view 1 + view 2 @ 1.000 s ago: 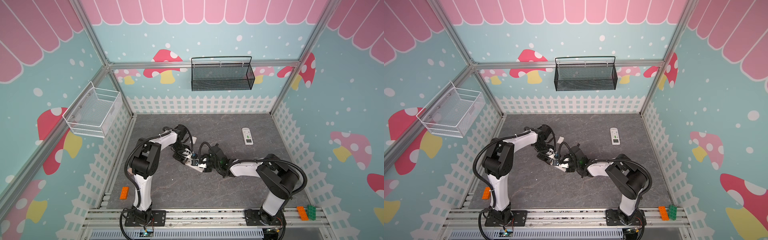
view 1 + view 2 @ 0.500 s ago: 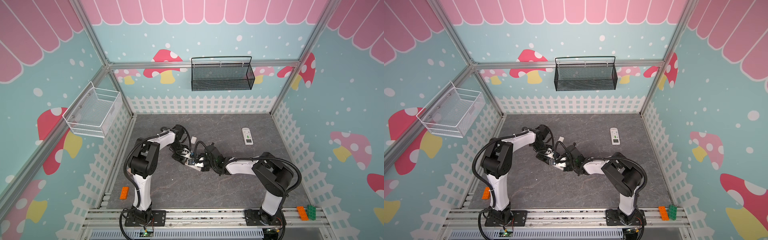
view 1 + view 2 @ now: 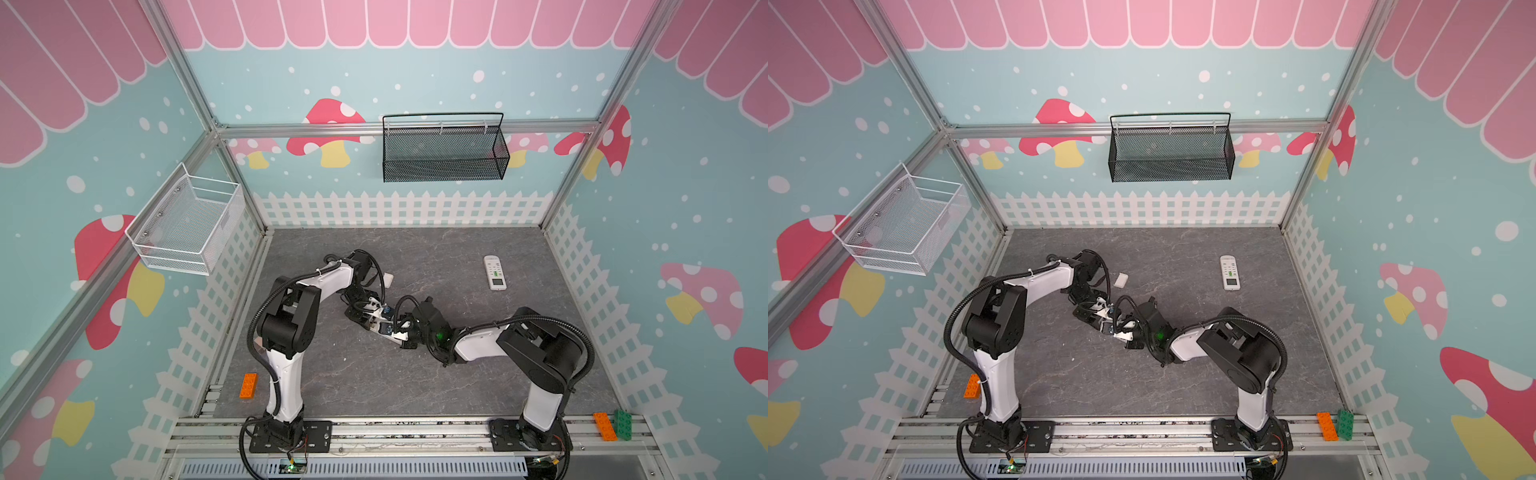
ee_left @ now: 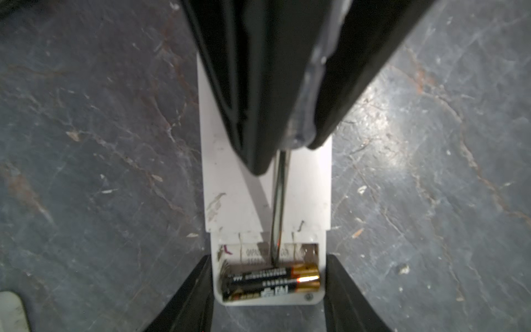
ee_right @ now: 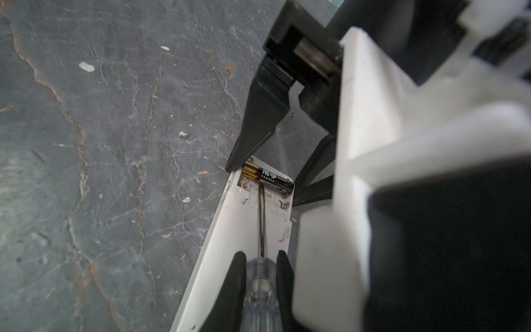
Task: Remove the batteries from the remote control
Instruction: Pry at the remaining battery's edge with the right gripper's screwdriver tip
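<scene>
Remote control [image 4: 227, 186] lies face down near the middle of the table [image 3: 457, 395], battery bay open. In both top views its long axis runs from 10 o'clock to 4 o'clock, bay end at 10.

The 2 batteries [image 4: 273, 284] sit side by side in the bay, coppery ends the same way, both inside the housing.

Left gripper [image 4: 267, 258]: half-wide, 1 finger on each long side of the remote control at the bay end, pressed against the housing. I read this as a clamp on it.

Right gripper [image 5: 261, 255]: narrow, pinching the clear handle of the screwdriver [image 5: 260, 290]. The shaft runs along the back of the remote control, and its tip meets the side of the nearer battery at the bay's edge.

In a top view, a second remote [image 3: 494, 272] lies buttons up, well apart at 2 o'clock from the clamped one. A small white cover [image 3: 388, 279] lies at 12 o'clock from it, near the left arm.
</scene>
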Action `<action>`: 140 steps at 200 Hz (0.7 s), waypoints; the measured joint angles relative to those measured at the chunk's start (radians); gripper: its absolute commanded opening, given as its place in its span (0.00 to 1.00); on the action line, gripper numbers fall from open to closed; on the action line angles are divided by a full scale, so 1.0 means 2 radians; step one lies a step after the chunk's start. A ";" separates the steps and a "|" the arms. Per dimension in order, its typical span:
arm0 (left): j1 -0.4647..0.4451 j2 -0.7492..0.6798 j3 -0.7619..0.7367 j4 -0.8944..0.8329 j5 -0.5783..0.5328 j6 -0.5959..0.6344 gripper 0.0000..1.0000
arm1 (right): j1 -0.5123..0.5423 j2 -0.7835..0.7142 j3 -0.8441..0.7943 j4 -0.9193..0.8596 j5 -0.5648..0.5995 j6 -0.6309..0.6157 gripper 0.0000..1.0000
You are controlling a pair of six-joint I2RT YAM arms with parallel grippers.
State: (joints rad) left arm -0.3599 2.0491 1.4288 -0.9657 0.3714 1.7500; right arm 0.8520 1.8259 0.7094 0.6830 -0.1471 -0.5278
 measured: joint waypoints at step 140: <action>-0.013 -0.008 -0.012 0.003 -0.004 -0.008 0.56 | 0.010 0.006 -0.070 0.138 0.011 0.047 0.00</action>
State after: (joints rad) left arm -0.3862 2.0323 1.4052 -0.9604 0.3641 1.7344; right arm 0.8715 1.8374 0.5694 0.9600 -0.1242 -0.4332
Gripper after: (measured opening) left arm 0.571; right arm 0.172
